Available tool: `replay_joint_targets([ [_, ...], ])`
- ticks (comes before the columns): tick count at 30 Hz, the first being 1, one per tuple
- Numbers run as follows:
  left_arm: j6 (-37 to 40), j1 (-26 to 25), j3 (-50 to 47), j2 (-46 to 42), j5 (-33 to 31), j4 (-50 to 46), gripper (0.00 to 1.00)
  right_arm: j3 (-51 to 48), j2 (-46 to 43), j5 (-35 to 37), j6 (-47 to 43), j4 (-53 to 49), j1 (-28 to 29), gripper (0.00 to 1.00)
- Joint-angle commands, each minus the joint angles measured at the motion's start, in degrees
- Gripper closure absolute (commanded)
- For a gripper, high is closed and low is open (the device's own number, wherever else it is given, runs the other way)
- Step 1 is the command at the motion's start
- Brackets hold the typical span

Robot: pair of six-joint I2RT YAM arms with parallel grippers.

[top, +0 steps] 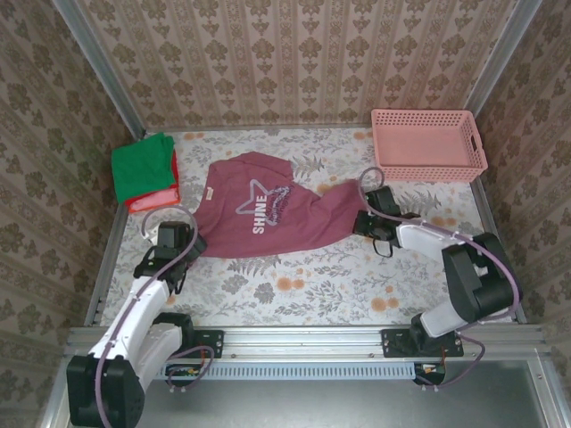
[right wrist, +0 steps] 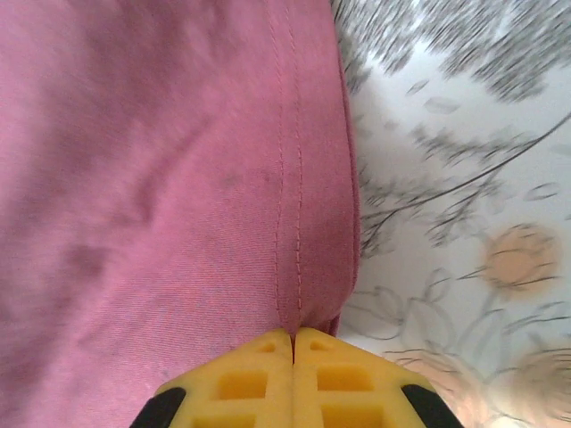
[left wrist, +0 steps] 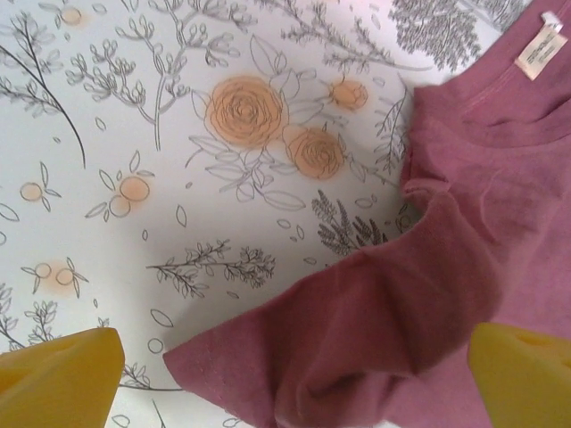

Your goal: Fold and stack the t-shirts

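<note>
1. Where the table (top: 294, 285) reaches its far left corner, a folded green t-shirt (top: 143, 165) lies on a red t-shirt (top: 152, 198).
2. Left gripper (top: 175, 234): jaws wide apart, holding nothing, at the maroon t-shirt's (top: 263, 209) left edge.
3. Maroon t-shirt: spread mid-table.
4. Right gripper (right wrist: 293, 343): pinched closed on its hem.
5. Basket (top: 428, 143): far right corner.

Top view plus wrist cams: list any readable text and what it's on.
"SHINE": pale print beside a star outline on the chest of the maroon t-shirt.
Neck label of that t-shirt: printed lines, too small to read.
Green t-shirt, red t-shirt, basket: no text visible.
</note>
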Motion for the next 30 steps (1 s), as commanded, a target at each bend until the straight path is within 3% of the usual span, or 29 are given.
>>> replay_joint_targets([
  [1, -3.51, 0.48, 1.77, 0.87, 2.34, -1.37, 0.0, -0.83, -2.99, 3.59, 0.66, 0.57, -2.27, 1.0],
  [12, -9.94, 0.36, 1.52, 0.68, 5.2, -6.94, 0.1, -0.65, -1.85, 5.97, 2.12, -2.22, -5.57, 1.0],
  [19, -9.12, -1.95, 4.73, 0.33, 7.38, -11.38, 0.02, -0.53, -0.26, 4.08, 2.2, -0.8, -5.66, 1.0],
  [22, -11.24, -5.27, 5.44, -2.61, 3.75, -16.4, 0.13, -0.21, 0.24, 2.18, 2.44, 0.16, -5.71, 1.0],
  [26, -14.97, -5.51, 3.61, -4.2, 3.15, -18.38, 0.29, -0.56, 0.57, 1.05, 2.42, 1.09, -5.71, 1.0],
  [30, -18.02, -4.63, 2.28, -2.69, 3.93, -16.58, 0.31, 0.31, 1.14, 1.23, 1.42, -0.19, -5.77, 1.0],
])
